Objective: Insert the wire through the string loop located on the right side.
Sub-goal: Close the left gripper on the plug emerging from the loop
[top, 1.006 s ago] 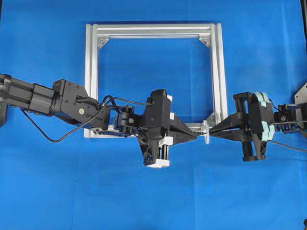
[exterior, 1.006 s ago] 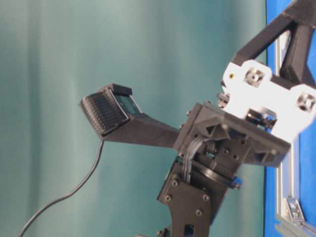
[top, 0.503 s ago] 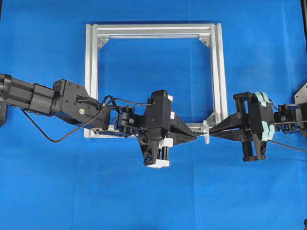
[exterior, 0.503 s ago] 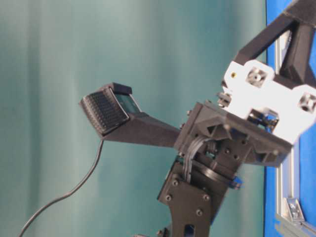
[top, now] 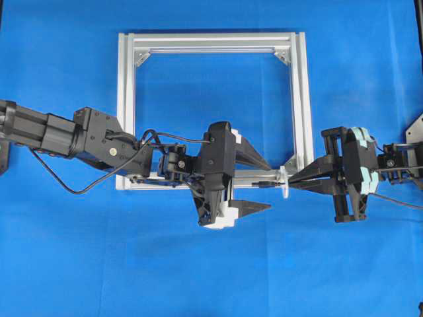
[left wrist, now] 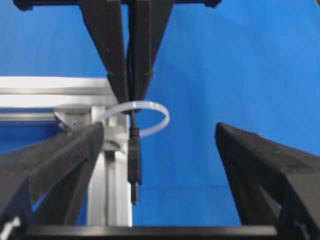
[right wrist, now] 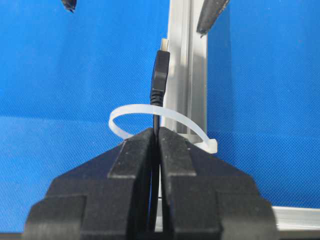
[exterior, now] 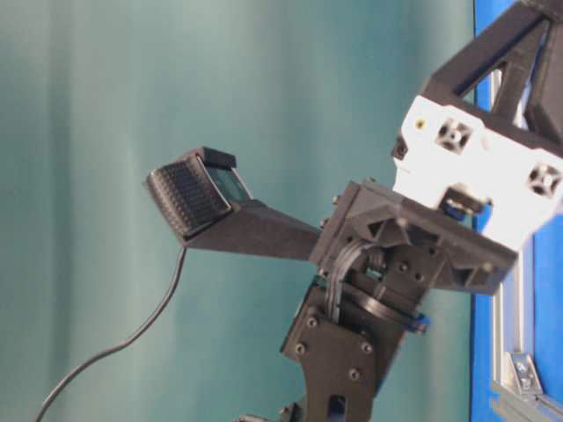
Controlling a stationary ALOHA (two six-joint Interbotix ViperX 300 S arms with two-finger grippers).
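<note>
The wire's dark plug (left wrist: 134,160) hangs free between my left gripper's (left wrist: 160,145) spread fingers, touching neither. The thin black wire (right wrist: 157,117) runs through the whitish string loop (right wrist: 150,112), which is fixed at the aluminium frame's near right corner. My right gripper (right wrist: 156,132) is shut on the wire just behind the loop, with the plug (right wrist: 160,75) sticking out beyond it. In the overhead view, the left gripper (top: 269,187) stands open left of the loop (top: 284,183), and the right gripper (top: 295,181) is pinched shut right of it.
The square silver frame (top: 211,41) lies flat on the blue cloth, its near rail (top: 152,178) under the left wrist. The left arm's camera cable (top: 66,188) trails over the cloth. The left gripper's white body (exterior: 479,176) looms close in the table-level view.
My left gripper has opened, its fingers spreading apart and letting go of the plug. The right gripper stays shut on the wire in the same place.
</note>
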